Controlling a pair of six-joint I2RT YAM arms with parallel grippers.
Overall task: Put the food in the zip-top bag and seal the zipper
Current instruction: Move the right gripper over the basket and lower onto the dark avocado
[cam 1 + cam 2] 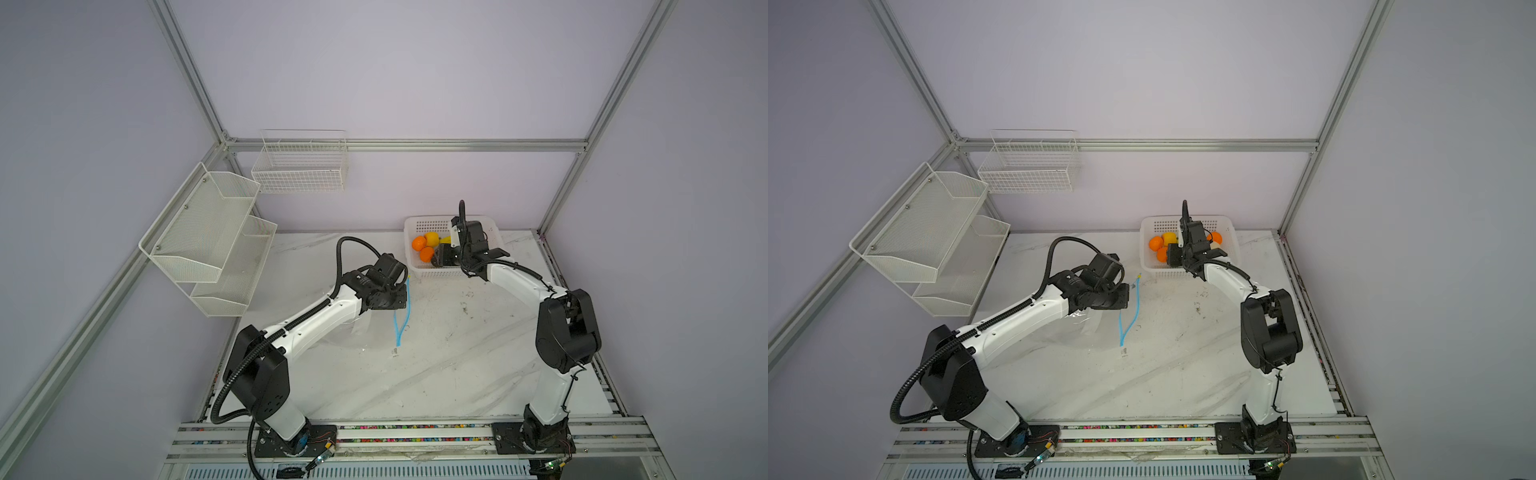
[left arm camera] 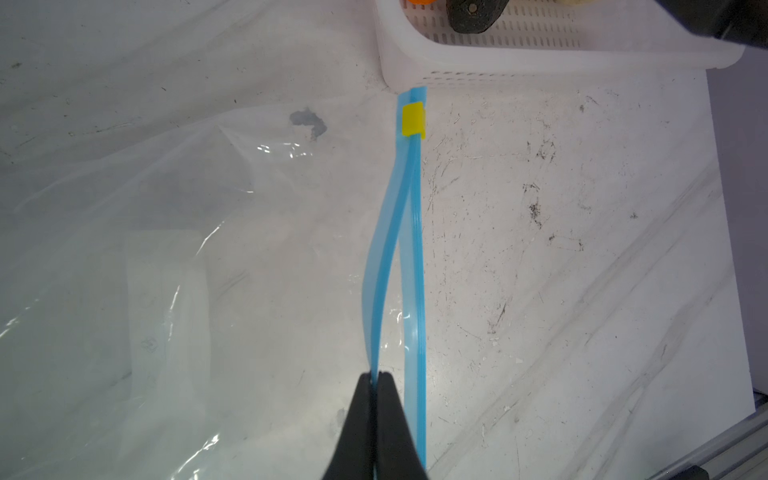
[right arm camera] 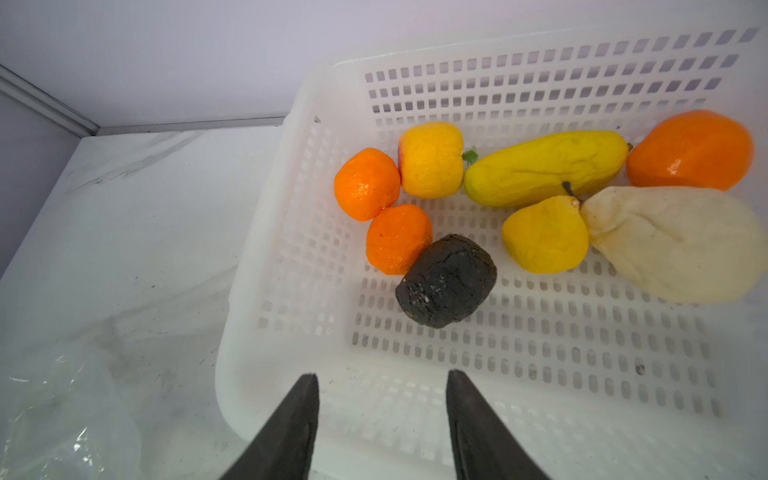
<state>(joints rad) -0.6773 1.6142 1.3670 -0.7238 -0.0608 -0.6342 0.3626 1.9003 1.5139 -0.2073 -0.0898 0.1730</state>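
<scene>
Bag: thin, limp, slippery film, flat on the surface. The left tool pinches one lip of its stiffer blue zipper, judged the soundest hold. Right tool, spread and empty, hangs over the perforated basket holding the food: light, wrinkled, likely squashy pieces, best gripped mid-body.

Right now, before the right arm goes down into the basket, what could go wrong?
The left gripper pinches only one thin lip of the zipper; it could slip, and the opening looks narrow. The dark lump touches an orange, so the open right gripper may knock that aside.
</scene>
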